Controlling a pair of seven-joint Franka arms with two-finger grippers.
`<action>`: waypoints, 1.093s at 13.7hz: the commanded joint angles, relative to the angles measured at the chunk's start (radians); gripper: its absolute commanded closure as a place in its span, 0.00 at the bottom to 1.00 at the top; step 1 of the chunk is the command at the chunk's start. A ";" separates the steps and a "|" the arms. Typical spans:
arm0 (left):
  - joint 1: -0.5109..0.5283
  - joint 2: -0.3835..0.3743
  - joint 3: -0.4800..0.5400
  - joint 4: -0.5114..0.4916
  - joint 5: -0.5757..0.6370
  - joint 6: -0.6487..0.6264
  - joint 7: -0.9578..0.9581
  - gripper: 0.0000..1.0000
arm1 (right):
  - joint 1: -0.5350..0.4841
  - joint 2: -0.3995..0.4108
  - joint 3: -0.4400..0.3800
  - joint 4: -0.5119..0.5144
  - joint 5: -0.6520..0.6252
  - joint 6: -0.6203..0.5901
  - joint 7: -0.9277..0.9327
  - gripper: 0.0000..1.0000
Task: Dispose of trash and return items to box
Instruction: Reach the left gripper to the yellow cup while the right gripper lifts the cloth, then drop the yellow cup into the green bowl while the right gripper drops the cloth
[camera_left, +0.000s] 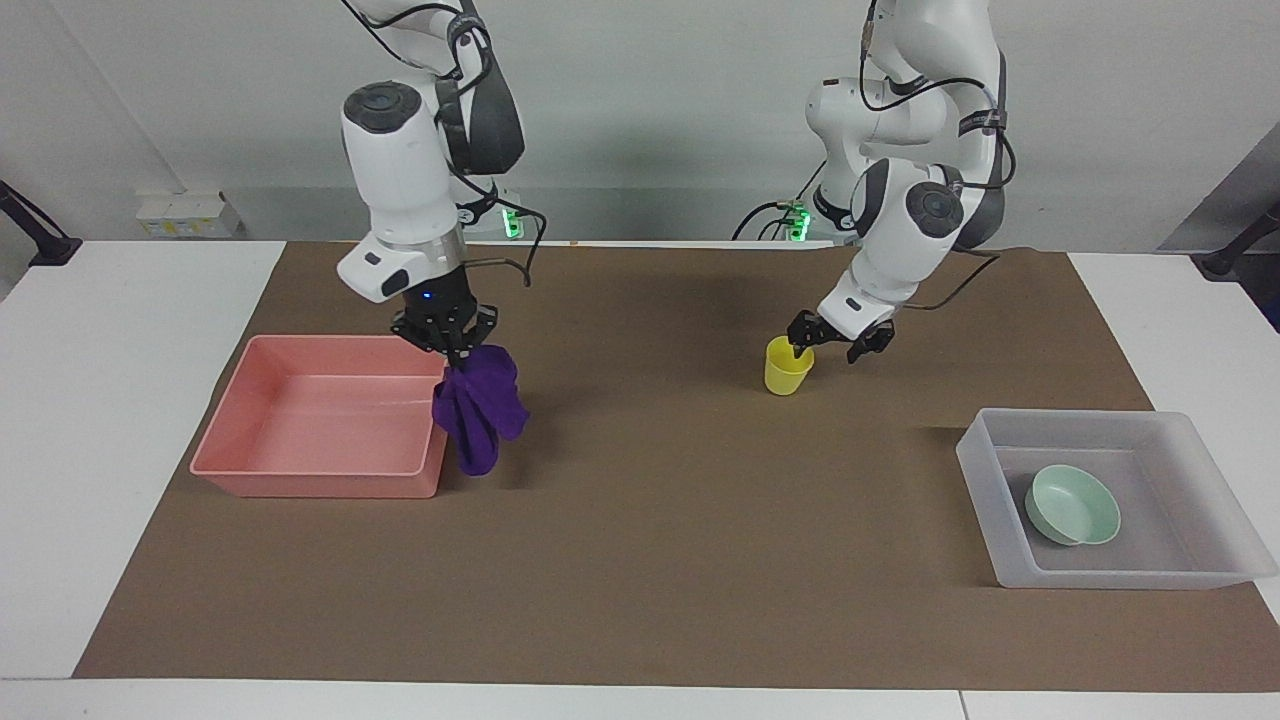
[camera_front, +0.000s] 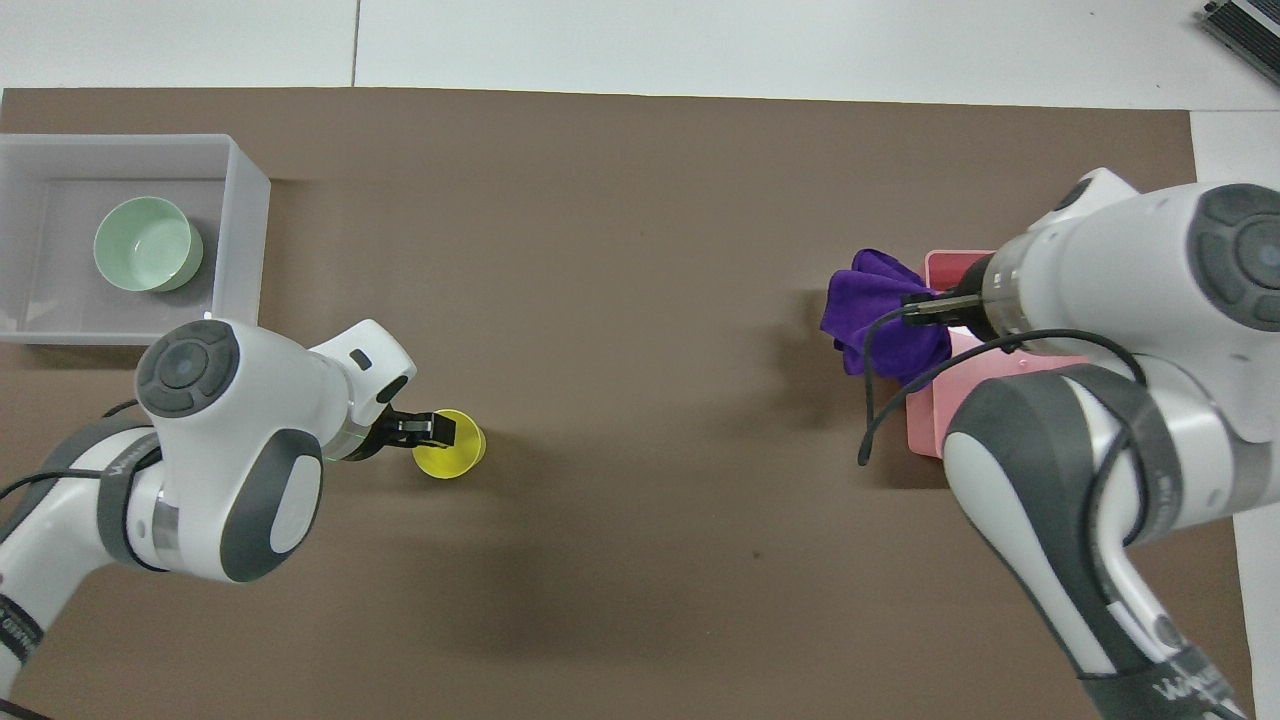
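Over the bin (camera_left: 240, 420) rim: rag (camera_left: 478, 405) dangling, pinched in right hand (camera_left: 446, 340), raised to clear the wall. At cup (camera_left: 787, 365) on tabletop (camera_left: 700, 540): left hand (camera_left: 828, 338) spread astride rim, ready to grip. Bowl (camera_left: 1073, 506) already in box (camera_left: 1010, 480).

Lighting: bright, even, from overhead. Shadows: soft, on brown mat (camera_left: 640, 560). Glare: faint streak inside pink bin (camera_left: 380, 400). Focus: sharp.

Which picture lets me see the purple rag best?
The facing view: the whole purple rag dangles from the right end effector, lifted off the mat beside the pink bin. The overhead view shows only a bunched top of the rag, with the right arm covering most of the bin.
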 joint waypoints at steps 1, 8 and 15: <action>-0.047 0.038 0.017 -0.008 -0.016 0.066 -0.052 0.94 | -0.085 -0.010 0.007 0.008 0.001 -0.005 -0.044 1.00; 0.065 0.031 0.031 0.218 -0.015 -0.174 -0.065 1.00 | -0.252 -0.034 0.007 -0.060 0.004 0.013 -0.094 1.00; 0.319 0.067 0.031 0.583 0.084 -0.394 0.010 1.00 | -0.277 -0.021 0.008 -0.065 0.006 -0.011 -0.084 0.34</action>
